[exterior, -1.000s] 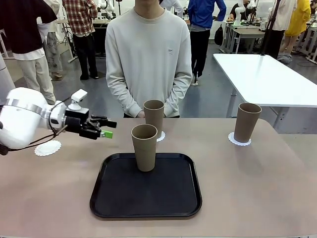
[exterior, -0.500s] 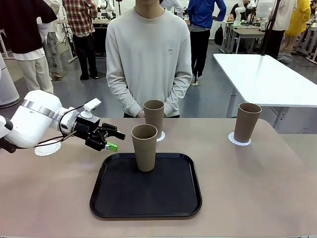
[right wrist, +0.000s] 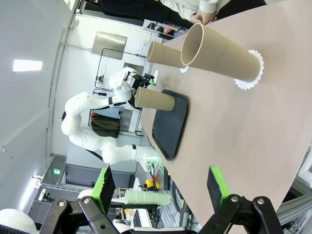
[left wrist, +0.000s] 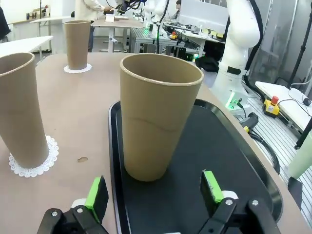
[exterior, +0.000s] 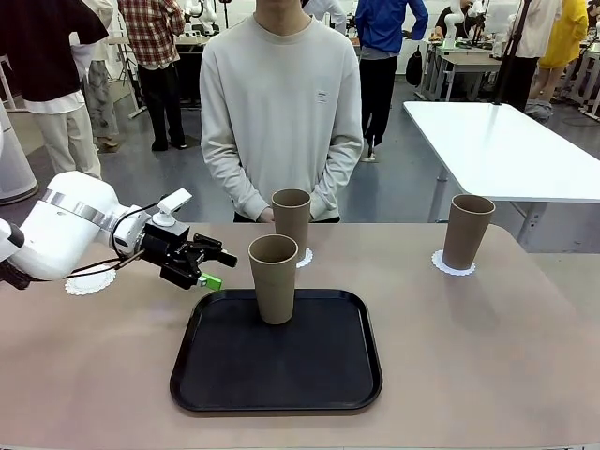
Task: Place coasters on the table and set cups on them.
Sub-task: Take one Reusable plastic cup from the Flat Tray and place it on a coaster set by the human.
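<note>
With its jaws wide and empty, the left gripper [exterior: 212, 269] should straddle the cup [exterior: 273, 278] on the tray [exterior: 277, 394] squarely, gripping mid-height so it lifts upright toward the bare coaster [exterior: 86, 280].

Left arm [exterior: 66, 234] covers part of 1 coaster [exterior: 91, 280]; tray [left wrist: 234, 161] fully in view

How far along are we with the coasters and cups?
Done: two cups sit on coasters, one in the middle and one on the right. In hand: the open left gripper faces the third cup on the tray. Left: set that cup on the bare coaster.
</note>
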`<state>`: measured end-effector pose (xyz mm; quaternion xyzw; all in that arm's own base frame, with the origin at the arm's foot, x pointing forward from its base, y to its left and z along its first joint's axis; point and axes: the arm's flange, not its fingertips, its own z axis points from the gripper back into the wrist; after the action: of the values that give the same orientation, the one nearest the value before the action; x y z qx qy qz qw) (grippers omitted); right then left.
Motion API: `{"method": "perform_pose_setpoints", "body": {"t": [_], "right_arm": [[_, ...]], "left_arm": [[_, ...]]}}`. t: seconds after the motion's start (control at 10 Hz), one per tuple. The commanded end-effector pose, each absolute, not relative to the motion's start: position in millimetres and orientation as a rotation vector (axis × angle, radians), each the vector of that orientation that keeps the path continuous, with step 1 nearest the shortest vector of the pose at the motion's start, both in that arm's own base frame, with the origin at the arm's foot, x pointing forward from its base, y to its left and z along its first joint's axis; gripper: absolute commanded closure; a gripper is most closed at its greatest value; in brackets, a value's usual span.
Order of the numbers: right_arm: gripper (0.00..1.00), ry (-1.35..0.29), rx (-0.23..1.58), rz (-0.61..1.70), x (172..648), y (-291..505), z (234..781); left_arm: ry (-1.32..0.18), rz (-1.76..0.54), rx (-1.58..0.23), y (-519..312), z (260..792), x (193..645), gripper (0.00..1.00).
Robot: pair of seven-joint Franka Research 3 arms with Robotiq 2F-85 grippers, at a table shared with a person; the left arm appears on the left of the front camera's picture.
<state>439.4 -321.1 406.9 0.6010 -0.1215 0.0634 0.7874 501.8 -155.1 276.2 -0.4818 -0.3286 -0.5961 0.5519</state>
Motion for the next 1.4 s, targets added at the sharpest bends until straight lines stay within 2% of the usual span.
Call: {"method": "perform_pose_setpoints", "body": {"t": [0.0,0.1,0.4,1.3], "right_arm": [[0.0,-0.273,1.296,0.132,439.4,-319.0,407.4],[0.0,-0.273,1.296,0.132,439.4,-319.0,407.4],[0.0,-0.273,1.296,0.132,439.4,-319.0,407.4],[0.0,-0.273,1.296,0.132,439.4,-319.0,407.4]], "left_arm": [[-0.796,-1.41,-1.11,-159.1,271.9,508.6,0.0],[-0.867,-1.453,-1.133,-167.2,266.5,506.3,0.0],[-0.911,-1.483,-1.198,-178.2,264.7,510.2,0.0],[-0.862,-1.506,-1.322,-219.4,246.3,513.7,0.0]]}}
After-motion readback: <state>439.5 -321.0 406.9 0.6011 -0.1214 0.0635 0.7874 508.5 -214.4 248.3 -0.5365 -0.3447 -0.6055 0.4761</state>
